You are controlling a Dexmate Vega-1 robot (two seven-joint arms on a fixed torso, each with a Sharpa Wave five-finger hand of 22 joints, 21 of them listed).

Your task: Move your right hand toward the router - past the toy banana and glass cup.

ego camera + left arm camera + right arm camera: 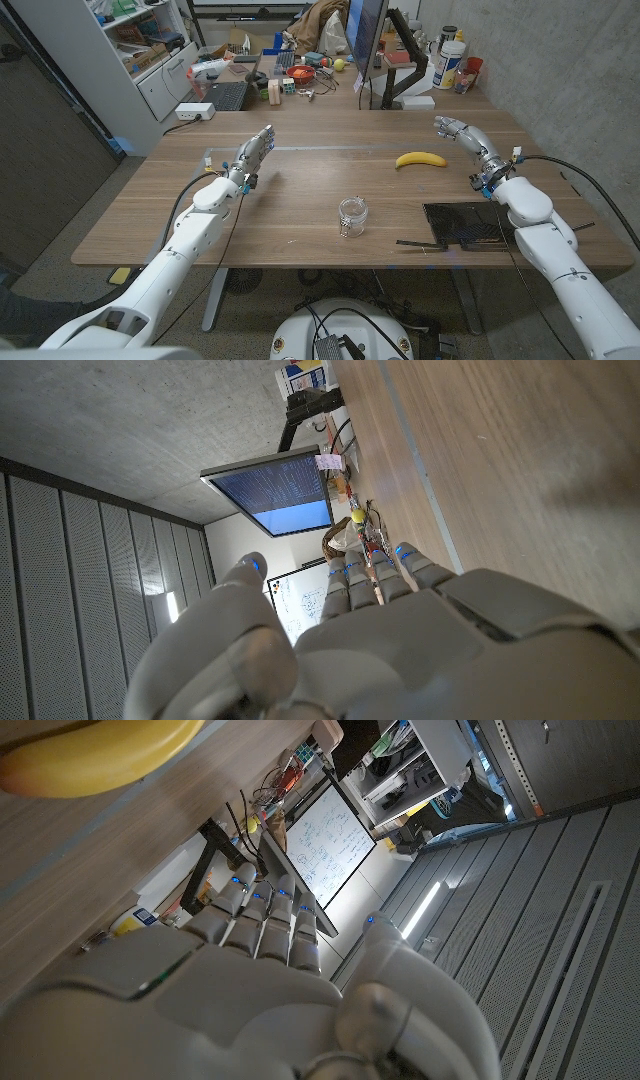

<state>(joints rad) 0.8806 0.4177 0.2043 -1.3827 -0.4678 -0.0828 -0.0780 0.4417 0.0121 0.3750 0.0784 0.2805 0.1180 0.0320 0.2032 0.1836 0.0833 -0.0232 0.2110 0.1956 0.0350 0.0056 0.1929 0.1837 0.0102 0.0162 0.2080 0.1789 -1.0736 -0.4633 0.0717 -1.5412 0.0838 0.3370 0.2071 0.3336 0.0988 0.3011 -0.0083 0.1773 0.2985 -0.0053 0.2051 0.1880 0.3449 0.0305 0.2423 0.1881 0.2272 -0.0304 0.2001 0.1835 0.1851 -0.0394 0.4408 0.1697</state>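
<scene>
A: Where's the right robot hand point(455, 130) rn?

B: Over the desk point(300, 190), past the toy banana point(420, 159) on its far right side, near the desk's back edge. Fingers stretched out & close together, grasping nothing, so released. Right wrist view has the banana point(95, 755) just beside those fingers point(262, 918).

A: And the router?

B: Flat black thing, router point(467, 224), lies on the desk nearer the robot than the banana, just under the right forearm. A black strip sticks out of it toward the glass cup point(352, 216).

A: Cup vs banana?

B: Cup stands upright, nearer the robot & to the left of the banana, apart from it.

A: Left robot hand point(255, 150)?

B: Well left of the banana, raised over the desk, fingers straight, holding nothing, also released. Left wrist view: fingers point(372, 575) point along the desk toward a monitor point(270, 490) behind it.
</scene>
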